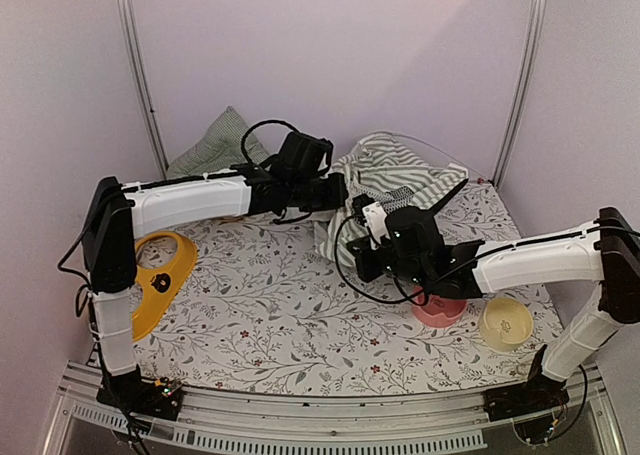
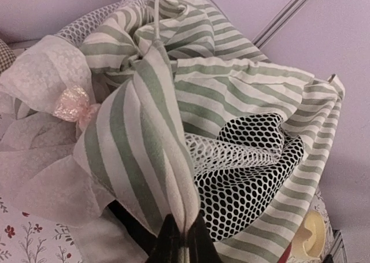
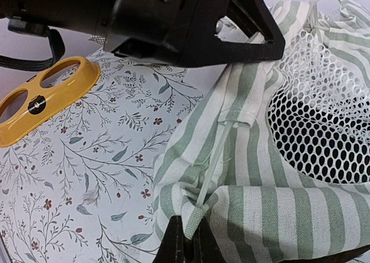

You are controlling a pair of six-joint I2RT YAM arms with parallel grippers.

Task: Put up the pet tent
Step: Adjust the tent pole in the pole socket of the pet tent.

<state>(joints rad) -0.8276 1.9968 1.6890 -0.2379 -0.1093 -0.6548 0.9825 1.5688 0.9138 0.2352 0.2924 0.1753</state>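
The pet tent (image 1: 392, 175) lies crumpled at the back middle of the table, green-and-white striped with white mesh (image 2: 254, 176). My left gripper (image 1: 338, 191) reaches it from the left. In the left wrist view this gripper (image 2: 184, 241) is shut on a raised fold of striped fabric (image 2: 144, 130). My right gripper (image 1: 362, 218) comes in from the right at the tent's near edge. In the right wrist view it (image 3: 188, 235) is shut on a striped corner where a thin white pole (image 3: 215, 159) ends. The left gripper's black body (image 3: 173, 20) hangs just above that fabric.
A yellow two-hole bowl stand (image 1: 158, 275) lies at the left. A pink bowl (image 1: 440, 310) and a cream bowl (image 1: 505, 322) sit under the right forearm. A green checked cushion (image 1: 215, 145) leans in the back left corner. Floral cloth (image 1: 270, 315) covers the table.
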